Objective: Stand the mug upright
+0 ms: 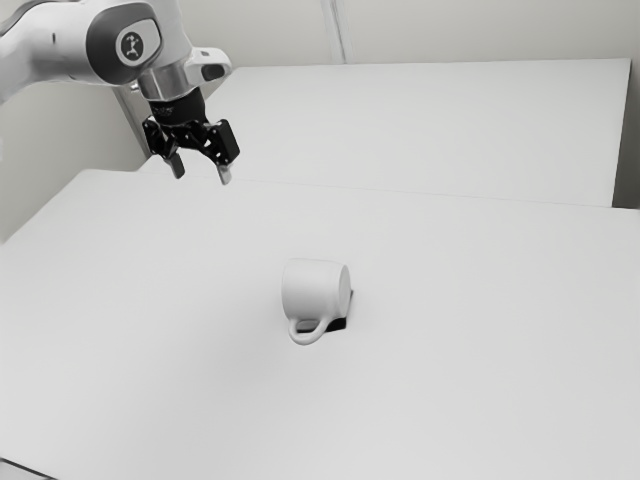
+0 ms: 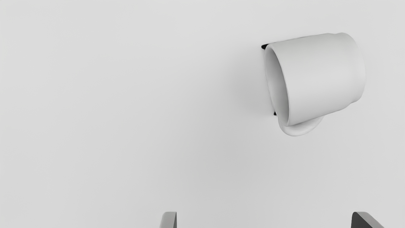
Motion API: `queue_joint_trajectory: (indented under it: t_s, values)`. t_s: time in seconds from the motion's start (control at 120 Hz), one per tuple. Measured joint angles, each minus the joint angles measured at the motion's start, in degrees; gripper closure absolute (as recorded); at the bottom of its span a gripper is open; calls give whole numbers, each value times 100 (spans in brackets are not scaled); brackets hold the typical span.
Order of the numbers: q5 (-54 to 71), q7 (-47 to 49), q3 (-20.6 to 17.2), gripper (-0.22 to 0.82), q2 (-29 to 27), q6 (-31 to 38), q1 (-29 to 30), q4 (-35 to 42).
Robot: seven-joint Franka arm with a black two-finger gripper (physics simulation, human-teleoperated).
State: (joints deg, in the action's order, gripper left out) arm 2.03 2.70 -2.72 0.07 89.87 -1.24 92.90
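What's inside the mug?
Wrist view: the mug lies on its side, pale inner wall visible inside the rim. Its outer side hides the bottom; contents deeper in can't be ruled out.

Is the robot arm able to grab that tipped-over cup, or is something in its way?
Probably yes. The mug lies on its side on the table, and I see nothing blocking the way. The gripper is open above the table, but must move over and down first.

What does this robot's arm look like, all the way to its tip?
The arm is smooth, rounded and whitish, with a dark grey band and a round dark badge bearing a pale mark. Its end effector is black and angular, with two short, grey-tipped fingers.
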Motion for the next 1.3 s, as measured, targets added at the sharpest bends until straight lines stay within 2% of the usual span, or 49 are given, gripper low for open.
queue_joint_trajectory:
  t_s: [0.192,0.5,0.833,1.3]
  values:
    - [-35,7,-8,0,-40,7,25,57]
    - [-501,-5,-26,0,-169,319,54,649]
    - [-1138,-138,-35,0,-200,1148,8,1484]
    - [-2232,-663,-35,0,-213,2368,350,2588]
